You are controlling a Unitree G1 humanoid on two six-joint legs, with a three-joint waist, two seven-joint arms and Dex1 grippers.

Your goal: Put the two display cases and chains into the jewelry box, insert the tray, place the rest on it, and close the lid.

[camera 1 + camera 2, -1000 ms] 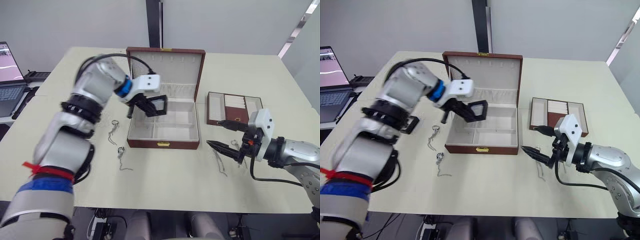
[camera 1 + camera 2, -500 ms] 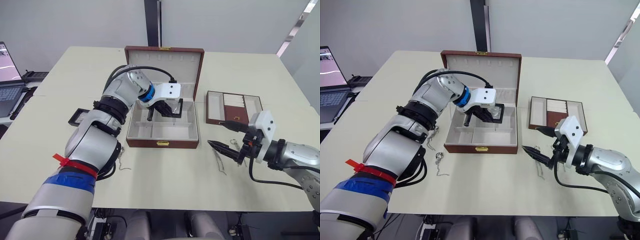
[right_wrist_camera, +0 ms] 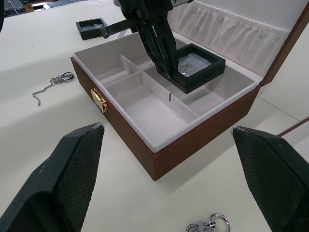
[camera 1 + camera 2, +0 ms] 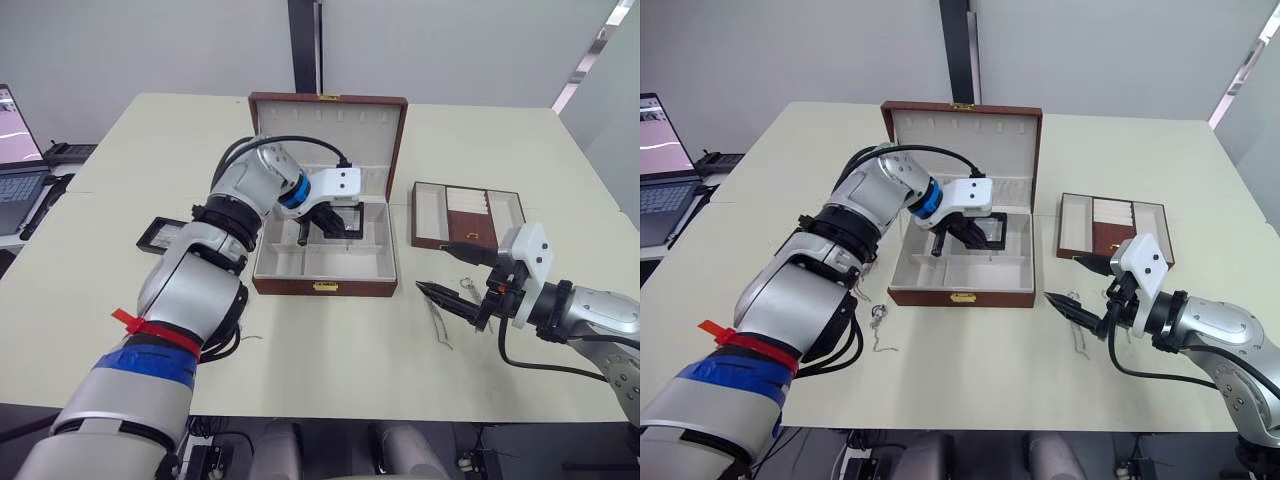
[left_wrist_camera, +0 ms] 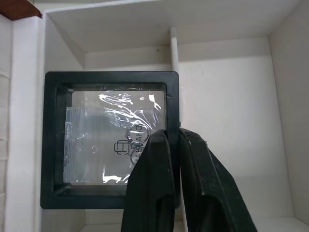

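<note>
Left claw point(image 5: 173, 145) pinching display case point(image 5: 108, 137) edge inside jewelry box point(image 3: 193, 135), right claw point(image 3: 169, 169) wide

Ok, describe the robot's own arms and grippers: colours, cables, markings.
Both arms are silver-grey with black joint bands. The left arm carries red tape, a blue wrap near the shoulder and a blue wrist ring. Each wrist has a white block and a black cable. The left gripper and right gripper each have two tapered black fingers.
</note>
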